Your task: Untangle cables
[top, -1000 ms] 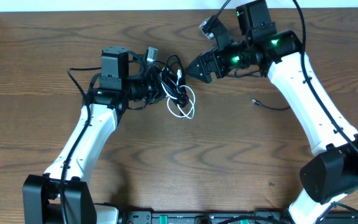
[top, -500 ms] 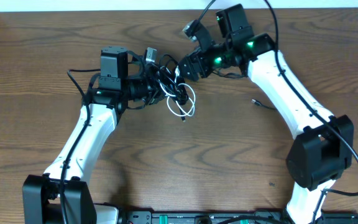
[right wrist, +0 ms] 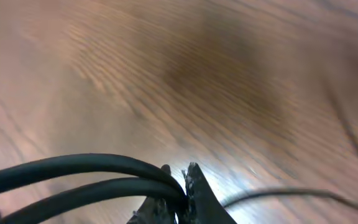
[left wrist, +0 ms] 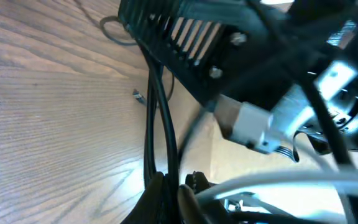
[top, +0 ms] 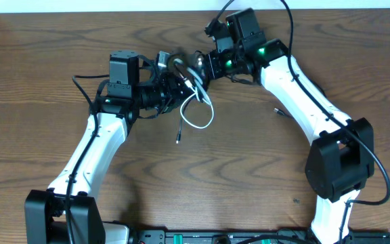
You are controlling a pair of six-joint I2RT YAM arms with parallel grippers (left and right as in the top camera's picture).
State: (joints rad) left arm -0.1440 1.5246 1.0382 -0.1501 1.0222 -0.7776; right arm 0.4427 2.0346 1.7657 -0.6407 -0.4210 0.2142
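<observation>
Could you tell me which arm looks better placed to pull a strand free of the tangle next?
The right, probably: the right claw is shut on black strands leaving the tangle, which the left claw holds as an anchor.

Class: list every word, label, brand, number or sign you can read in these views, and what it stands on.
No readable text in any view.
On the left gripper and right gripper: no lettering visible.
The black cables, white cable and wooden table: unmarked.
Dark strip at the overhead view's bottom edge: any marks too small to read.
</observation>
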